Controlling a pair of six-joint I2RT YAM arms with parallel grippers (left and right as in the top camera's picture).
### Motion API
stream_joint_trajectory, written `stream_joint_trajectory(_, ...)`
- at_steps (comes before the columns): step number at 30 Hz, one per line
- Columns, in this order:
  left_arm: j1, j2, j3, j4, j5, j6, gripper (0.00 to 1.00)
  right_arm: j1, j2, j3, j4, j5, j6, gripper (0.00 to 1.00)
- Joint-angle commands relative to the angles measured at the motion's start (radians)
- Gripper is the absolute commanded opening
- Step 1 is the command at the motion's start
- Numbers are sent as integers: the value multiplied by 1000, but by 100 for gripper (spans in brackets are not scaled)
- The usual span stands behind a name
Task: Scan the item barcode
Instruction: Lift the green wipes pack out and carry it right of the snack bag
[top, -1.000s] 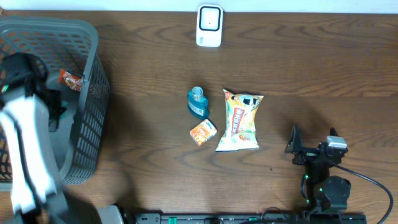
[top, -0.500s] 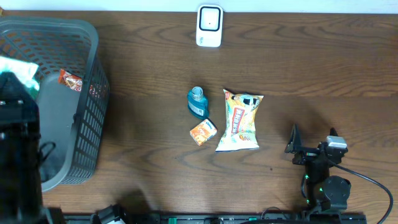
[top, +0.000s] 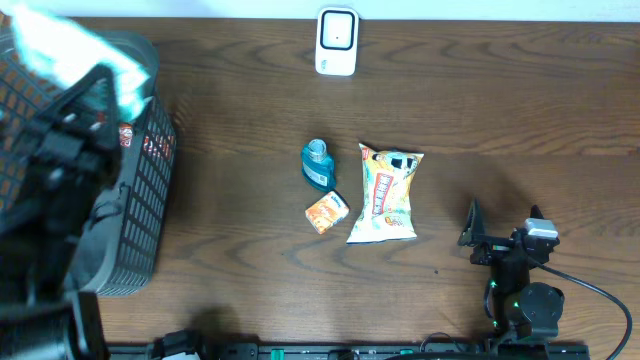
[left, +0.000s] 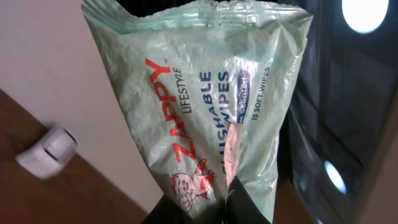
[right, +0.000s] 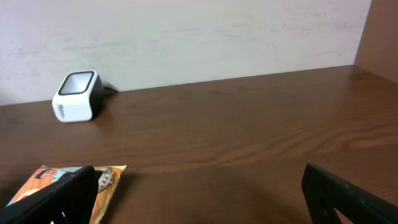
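Clamped shut at the bottom edge of the left wrist view: the left pincer (left: 196, 210), black fingers (left: 233, 202) pinching the lower end of a pale green pack of Zappy flushable wipes (left: 205, 106). Held upright, filling the middle of that frame, print running up its length, crimped seal at the top. Behind it at lower left, blurred, a white barcode scanner (left: 46, 152) standing on the brown counter (left: 37, 193).

From overhead, at upper left: the left arm (top: 60, 190) as a dark smear over the grey mesh basket (top: 150, 200), with the pack a pale blur above the basket's far rim; probably lifted clear of it, though the blur leaves that unsure. At top centre, the scanner, well apart from the pack. In the middle of the counter: a teal bottle (top: 318, 165), a small orange packet (top: 326, 212) just below it, and a yellow snack bag (top: 387, 193) just right of both.

At lower right overhead, the right pincer (right: 198, 180), spread wide and gripping nothing, its fingers in the two bottom corners of the right wrist view, the snack bag's end beside the left one
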Motion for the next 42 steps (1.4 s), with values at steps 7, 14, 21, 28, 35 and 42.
stream_joint_trajectory(7,-462,273,2,90,-212,76,7,12,-5,-2,-2,2,-13,99)
stream_joint_trajectory(14,-853,612,2,273,-479,252,8,12,-5,-2,-2,2,-13,99)
stream_joint_trajectory(21,-1065,856,2,278,-747,363,8,12,-5,-2,-2,3,-13,99)
stream_joint_trajectory(28,-1155,1044,2,311,-769,393,8,12,-5,-2,-2,2,-13,99)
stream_joint_trajectory(35,-1186,1155,2,310,-769,393,8,12,-5,-2,-2,2,-13,99)
stream_joint_trajectory(42,-1210,1216,2,290,-765,393,8,12,-5,-2,-2,3,-13,99)
